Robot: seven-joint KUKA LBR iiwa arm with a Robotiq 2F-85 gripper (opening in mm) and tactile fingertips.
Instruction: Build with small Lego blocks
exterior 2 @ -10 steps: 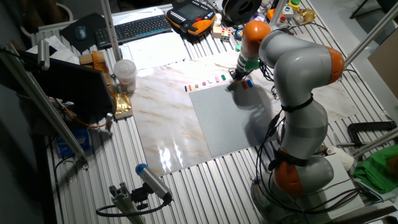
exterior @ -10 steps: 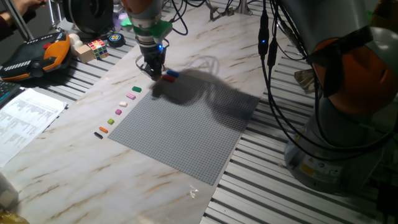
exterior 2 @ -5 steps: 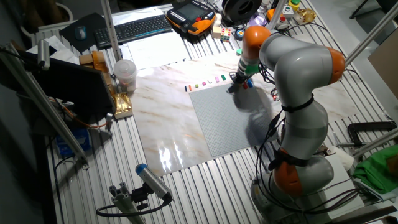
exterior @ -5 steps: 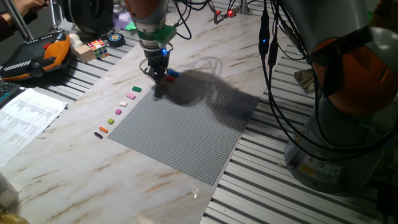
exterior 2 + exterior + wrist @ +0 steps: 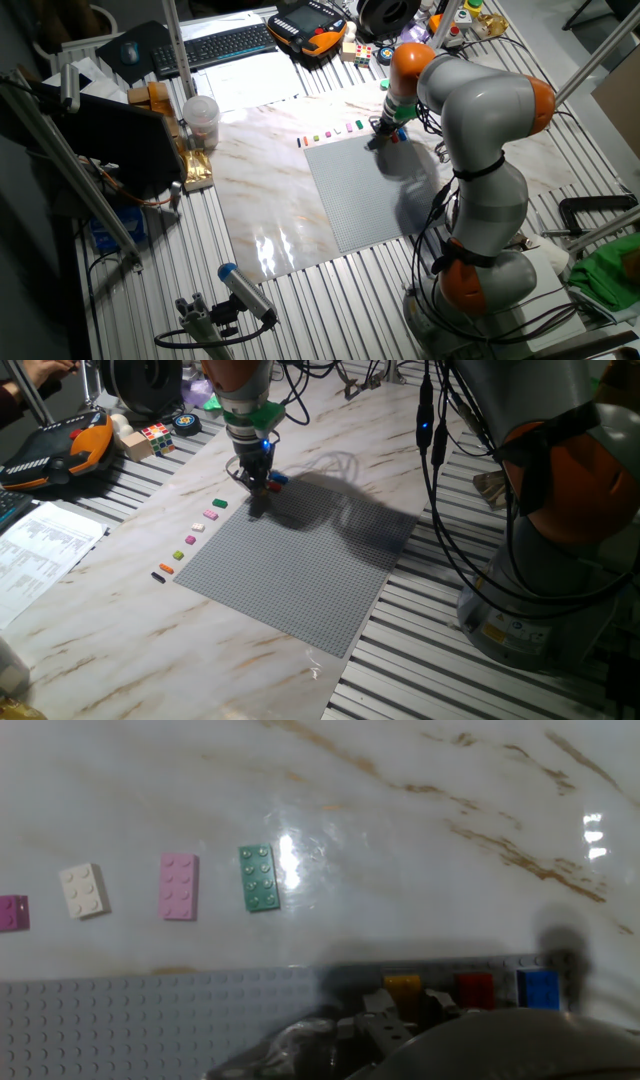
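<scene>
My gripper is down at the far corner of the grey baseplate. In the hand view its fingertips flank a yellow brick, and the gripper seems shut on it. A red brick and a blue brick sit beside the yellow one on the plate edge. Loose small Lego blocks lie in a row on the marble: green, pink, white, purple, lime, then orange and black. The other fixed view shows the gripper under the arm.
A puzzle cube and an orange teach pendant lie at the far left. Papers lie at the left edge. A keyboard and a cup stand beyond the marble slab. Cables hang near the robot base.
The gripper has moved slightly right and down onto the baseplate corner, next to the red and blue bricks. The loose row of bricks has not moved.
</scene>
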